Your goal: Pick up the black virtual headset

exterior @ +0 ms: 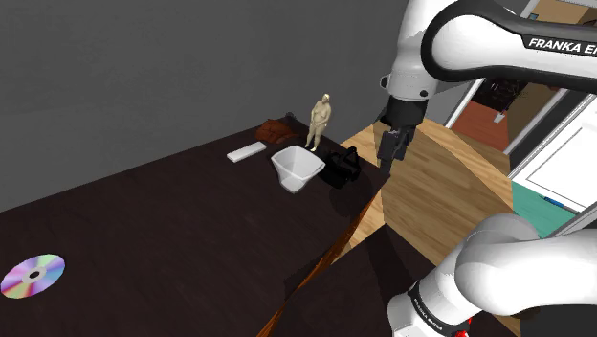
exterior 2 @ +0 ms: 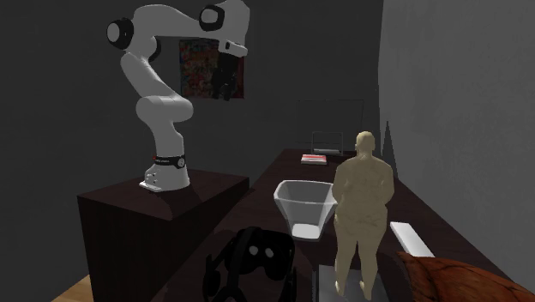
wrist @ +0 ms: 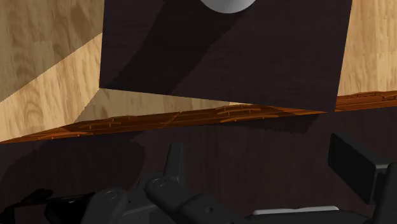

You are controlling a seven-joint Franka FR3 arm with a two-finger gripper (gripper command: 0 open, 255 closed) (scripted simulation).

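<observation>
headset (exterior: 340, 165): sitting on the dark table (exterior: 143, 220), just beside the white tub (exterior: 297, 168)
gripper (exterior: 390, 153): hanging up in the air, apart from it — cannot tell if wide or narrow
feel: probably light, hard, bumpy — grabbing the thick front part is looking best

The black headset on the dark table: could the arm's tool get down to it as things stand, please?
Probably yes: the tool hangs above and beside the black headset, with open space between; the white tapered bin stands on its other side.

Black headset (exterior 2: 255, 257) and brown object (exterior 2: 446, 279), both cut off by the second exterior view's lower edge.
</observation>
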